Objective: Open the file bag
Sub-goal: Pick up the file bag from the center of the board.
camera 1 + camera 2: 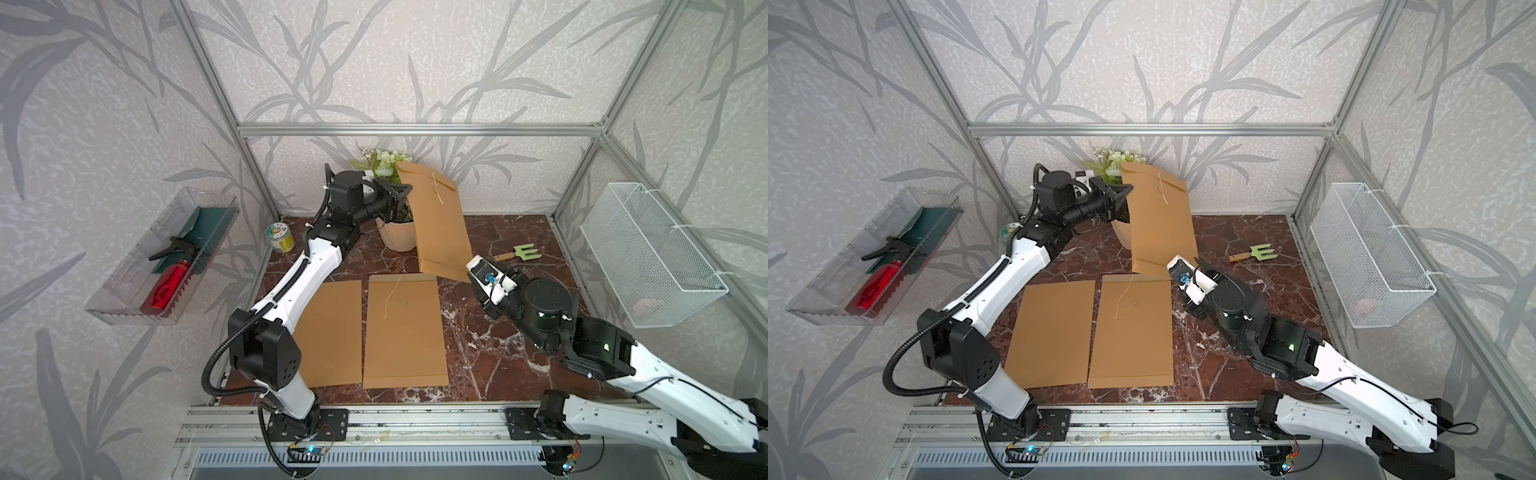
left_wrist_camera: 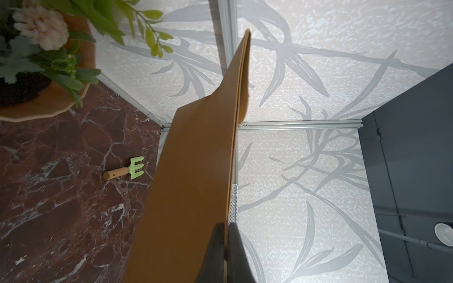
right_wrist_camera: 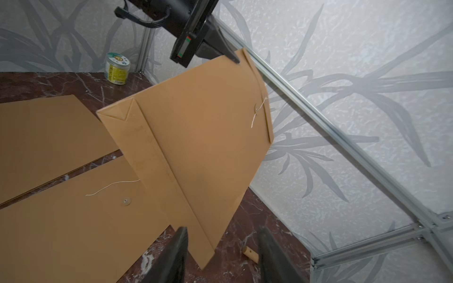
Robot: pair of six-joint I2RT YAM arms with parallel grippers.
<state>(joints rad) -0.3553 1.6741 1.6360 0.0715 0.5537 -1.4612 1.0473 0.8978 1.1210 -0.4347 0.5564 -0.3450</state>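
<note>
Above the back of the red-brown marble tabletop (image 1: 503, 332), the brown kraft paper file bag (image 1: 440, 224) (image 1: 1160, 224) hangs lifted and tilted, flap end up. Its lower edge is over the far end of a flat brown envelope with a loose white string (image 1: 405, 332).

Left gripper (image 1: 405, 191) (image 3: 230, 56): jaws closed tight, pinching the bag's top corner by the flap. The left wrist view shows the dark fingers (image 2: 235, 250) clamped on the paper edge. The flap is folded down over the front, and the thin white string (image 3: 257, 114) sits at the button with its end dangling.

Right gripper (image 3: 223, 230): jaws apart, nothing held. The bag's bottom corner hangs between the two fingers in the wrist view; contact can't be told.

A second plain brown envelope (image 1: 332, 332) lies flat just beside the stringed one. A potted plant with white flowers (image 1: 386, 162) stands behind the lifted bag. A small green garden fork with a wooden handle (image 1: 519, 252) lies on the marble to the right, well apart.
</note>
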